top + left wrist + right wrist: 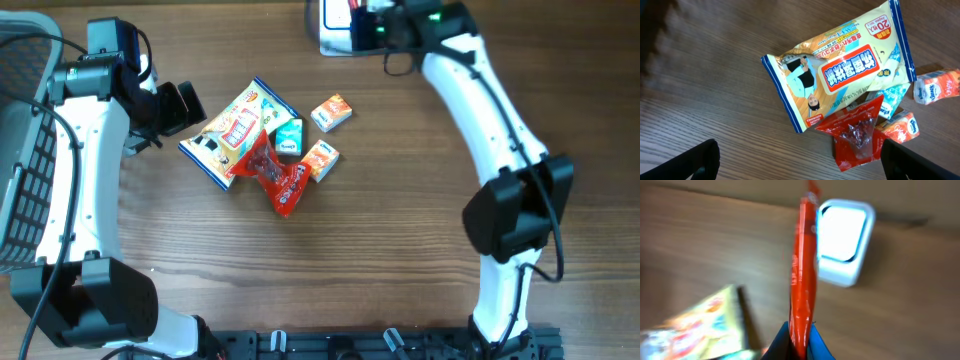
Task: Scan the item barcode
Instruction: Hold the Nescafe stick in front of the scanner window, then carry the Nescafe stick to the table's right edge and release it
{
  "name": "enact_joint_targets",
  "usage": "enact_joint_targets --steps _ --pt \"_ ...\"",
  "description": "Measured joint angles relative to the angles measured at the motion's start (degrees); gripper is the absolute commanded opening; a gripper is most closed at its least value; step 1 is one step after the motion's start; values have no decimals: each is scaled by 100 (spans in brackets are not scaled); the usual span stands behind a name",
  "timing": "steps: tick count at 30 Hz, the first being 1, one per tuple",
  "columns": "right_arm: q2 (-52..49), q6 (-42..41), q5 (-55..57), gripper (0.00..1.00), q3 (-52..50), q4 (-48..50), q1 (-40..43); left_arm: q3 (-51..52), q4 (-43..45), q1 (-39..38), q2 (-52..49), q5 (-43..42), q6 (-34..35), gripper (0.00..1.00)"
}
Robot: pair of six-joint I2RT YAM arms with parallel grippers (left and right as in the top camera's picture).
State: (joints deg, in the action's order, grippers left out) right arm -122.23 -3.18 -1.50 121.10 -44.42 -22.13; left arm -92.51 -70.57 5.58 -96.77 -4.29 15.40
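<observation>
- The left gripper (183, 107) is held wide open and empty, just left of the wipes pack (238, 132).
- Small boxes (331, 112) and a red pouch (282, 180) are piled against that pack on the table (400, 220).
- A red packet (802, 280) is clamped edge-on in the right gripper (799, 342), in front of the white scanner (842, 242).

Plastic basket (22, 180) at left edge of wooden table (380, 240), wipes pack (230, 135) touching red pouch (281, 181) mid-table.

Even bright light; right wrist view motion-blurred.
</observation>
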Motion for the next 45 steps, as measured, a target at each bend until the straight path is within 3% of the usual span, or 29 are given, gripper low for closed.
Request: enact_joint_targets --steps 4,7,14,19,33,40,45 --pt "-26 988 2068 4 35 -2 -752 0 2 -2 0 0 0 100" --pt "-168 1674 3279 4 35 684 -1187 0 2 0 -2 0 0 100" --pt "-1226 3703 4900 4 70 3152 -1270 0 2 -2 -2 0 0 100" --pt "-2184 4583 5480 4 70 3571 -1139 0 2 0 -2 0 0 100" --pt "-2579 4804 5886 4 13 3598 -841 0 2 0 -2 0 0 100" --pt "-2483 4339 5960 4 13 3486 -815 0 2 0 -2 0 0 100" --pt "-1790 3453 5545 4 9 2159 -470 0 4 0 -2 0 0 100"
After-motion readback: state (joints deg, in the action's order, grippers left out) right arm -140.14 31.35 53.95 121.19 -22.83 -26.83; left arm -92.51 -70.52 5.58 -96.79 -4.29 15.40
